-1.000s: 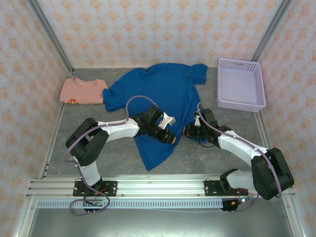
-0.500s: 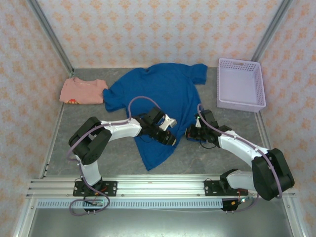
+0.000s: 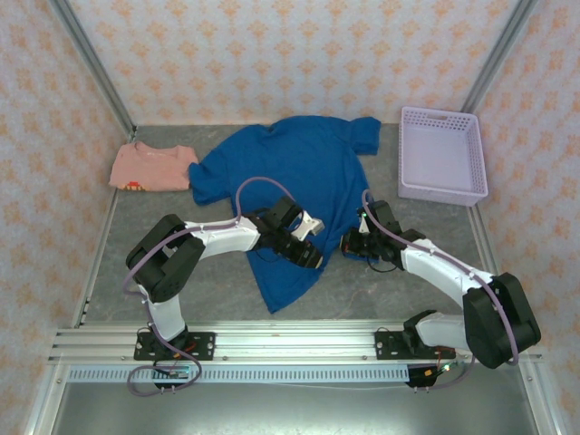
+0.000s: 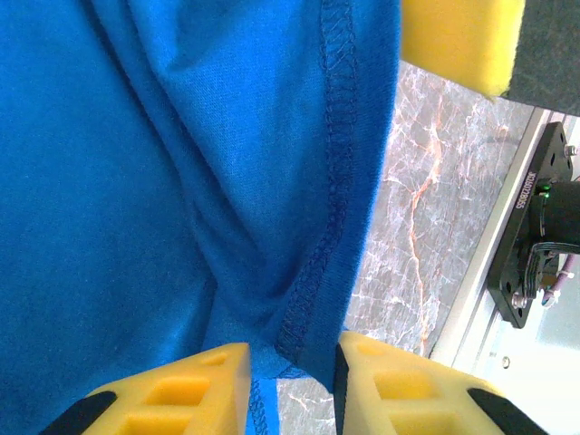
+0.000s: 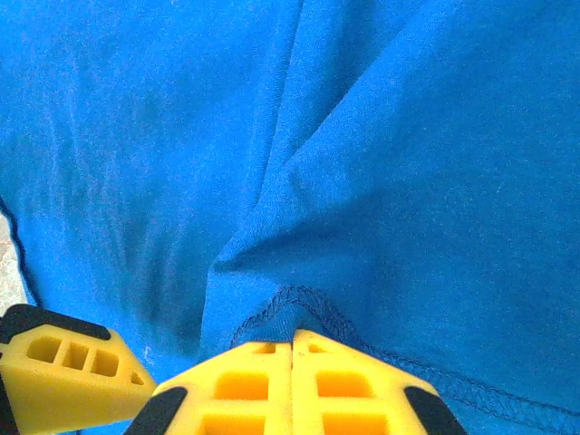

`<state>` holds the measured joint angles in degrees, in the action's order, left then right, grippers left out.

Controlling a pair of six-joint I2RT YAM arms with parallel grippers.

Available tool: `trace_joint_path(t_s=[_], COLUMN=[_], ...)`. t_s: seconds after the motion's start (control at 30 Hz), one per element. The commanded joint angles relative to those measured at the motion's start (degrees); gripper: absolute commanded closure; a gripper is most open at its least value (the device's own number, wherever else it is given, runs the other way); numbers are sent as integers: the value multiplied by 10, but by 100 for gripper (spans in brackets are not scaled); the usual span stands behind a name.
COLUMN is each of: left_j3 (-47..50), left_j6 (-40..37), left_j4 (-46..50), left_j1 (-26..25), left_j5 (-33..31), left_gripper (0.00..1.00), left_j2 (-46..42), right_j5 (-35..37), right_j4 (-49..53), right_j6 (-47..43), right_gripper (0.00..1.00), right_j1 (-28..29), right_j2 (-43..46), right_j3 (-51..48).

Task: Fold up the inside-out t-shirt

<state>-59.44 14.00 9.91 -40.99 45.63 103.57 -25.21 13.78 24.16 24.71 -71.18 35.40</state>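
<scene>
The inside-out t-shirt (image 3: 299, 163) lies spread on the grey table, collar to the far side, and its lower part narrows toward the near edge. My left gripper (image 3: 310, 256) is at the shirt's right hem. In the left wrist view its yellow fingers stand partly apart, and a bunched fold of the stitched hem (image 4: 317, 272) lies between them over the marbled tabletop. My right gripper (image 3: 350, 243) is just to the right of it, at the same edge. In the right wrist view its pads (image 5: 263, 362) are pressed together on the hem (image 5: 290, 304).
A folded salmon-pink shirt (image 3: 152, 168) lies at the far left. A lilac plastic basket (image 3: 404, 159) stands at the far right. The two grippers are close together; a yellow finger (image 5: 63, 372) of the left one shows in the right wrist view.
The left arm has shifted slightly to the right and its jaws have parted a little. The right arm and the shirt have hardly moved.
</scene>
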Motion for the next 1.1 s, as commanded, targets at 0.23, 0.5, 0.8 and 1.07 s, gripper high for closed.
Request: trace_joint_path(t_s=[0.23,0.5,0.8,1.07], left_j3=[0,-7,0,29], left_j6=[-6,-3,-6,21], left_j4=[6,4,3,-53], left_j1=[7,7,12,22], left_j5=[-15,-12,-4,45], left_gripper=[69,63,88,96], left_j2=[-13,-6,-12,-40], right_j5=[16,17,32,62], right_j4=[15,19,38,75], right_j6=[-11,-14,-25,-32], right_gripper=[100,100,100,100], right_j1=[2,2,2,2], right_j2=[5,1,-5,-16], right_j3=[17,19,29,42])
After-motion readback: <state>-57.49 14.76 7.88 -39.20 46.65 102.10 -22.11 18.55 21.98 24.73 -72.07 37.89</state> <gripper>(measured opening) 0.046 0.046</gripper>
